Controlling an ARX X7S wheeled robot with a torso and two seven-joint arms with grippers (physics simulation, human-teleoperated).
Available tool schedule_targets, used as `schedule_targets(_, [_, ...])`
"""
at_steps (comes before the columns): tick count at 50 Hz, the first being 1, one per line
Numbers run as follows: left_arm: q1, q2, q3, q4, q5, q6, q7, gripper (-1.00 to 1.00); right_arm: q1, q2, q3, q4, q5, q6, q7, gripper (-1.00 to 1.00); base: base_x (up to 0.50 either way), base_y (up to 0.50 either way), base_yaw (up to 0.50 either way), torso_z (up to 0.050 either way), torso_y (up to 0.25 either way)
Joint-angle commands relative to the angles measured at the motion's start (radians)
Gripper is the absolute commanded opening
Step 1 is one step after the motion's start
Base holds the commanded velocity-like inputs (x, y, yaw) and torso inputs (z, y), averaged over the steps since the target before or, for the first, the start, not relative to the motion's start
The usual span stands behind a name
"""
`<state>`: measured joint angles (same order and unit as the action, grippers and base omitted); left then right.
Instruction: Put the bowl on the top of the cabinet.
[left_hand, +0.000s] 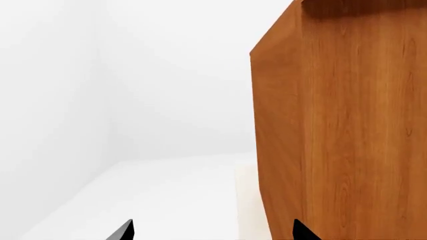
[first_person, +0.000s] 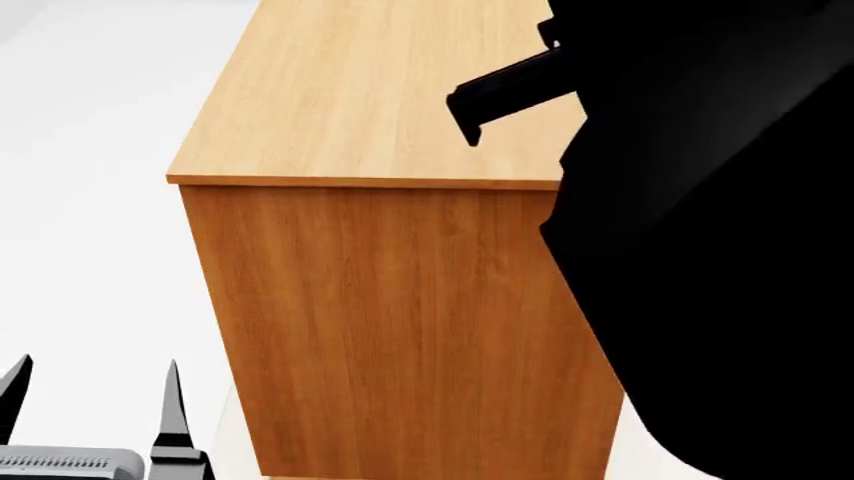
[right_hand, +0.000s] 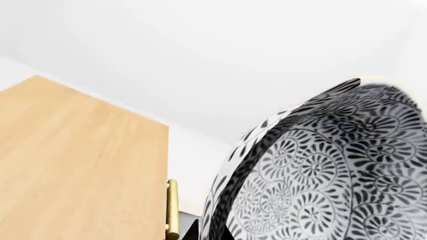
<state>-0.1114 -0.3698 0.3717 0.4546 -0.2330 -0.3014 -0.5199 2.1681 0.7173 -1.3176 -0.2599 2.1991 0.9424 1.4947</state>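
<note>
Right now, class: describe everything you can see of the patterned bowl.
The bowl shows only in the right wrist view, close up and partly cut off by the picture's edge. It looks like white ceramic, densely covered with dark grey-black swirling leaf and flower motifs, with a pale rim. It is tilted, its patterned inside facing the camera. A dark piece of the right claw sits at its lower edge, apparently holding it. It is beside the cabinet, apart from the wooden top.

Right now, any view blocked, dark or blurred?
Head view: right arm is a featureless black mass hiding the right side of the cabinet. Right wrist view: bowl fills the right part of the frame close up, slightly soft. Left wrist view: evenly lit, sharp.
</note>
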Motion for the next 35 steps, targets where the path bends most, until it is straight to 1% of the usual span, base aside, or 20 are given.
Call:
schedule_targets(1, [0.002, -0.003, -0.001, -0.003, -0.003, 0.003, -0.002, 1.00, 0.045, -0.080, -0.009, 0.046, -0.002, 0.011, -0.015, -1.00, 0.00, 0.00, 0.00, 0.000, 0.000])
schedule_targets(10, [0.000, -0.004, 0.001, -0.002, -0.004, 0.002, -0.003, 1.00, 0.055, -0.113, 0.000, 0.065, 0.007, -0.013, -0.032, -1.00, 0.00, 0.00, 0.00, 0.000, 0.000])
schedule_targets(14, [-0.003, -0.003, 0.004, -0.004, -0.003, 0.001, -0.004, 1.00, 0.044, -0.126, 0.026, 0.080, 0.052, -0.054, -0.053, -1.00, 0.00, 0.00, 0.00, 0.000, 0.000])
schedule_targets(22, [0.001, -0.007, 0.003, 0.002, -0.007, 0.002, -0.006, 1.00, 0.041, -0.179, -0.007, 0.123, 0.110, -0.065, -0.021, -1.00, 0.00, 0.00, 0.00, 0.000, 0.001])
schedule_targets(29, [0.001, -0.009, 0.001, 0.000, -0.008, 0.003, -0.008, 1.00, 0.038, -0.192, -0.023, 0.167, 0.189, -0.069, -0.025, -1.00, 0.00, 0.00, 0.00, 0.000, 0.000])
schedule_targets(35, [0.000, -0.008, 0.006, -0.003, -0.006, 0.005, -0.009, 1.00, 0.026, -0.210, -0.034, 0.170, 0.193, -0.084, -0.020, -1.00, 0.00, 0.00, 0.00, 0.000, 0.000])
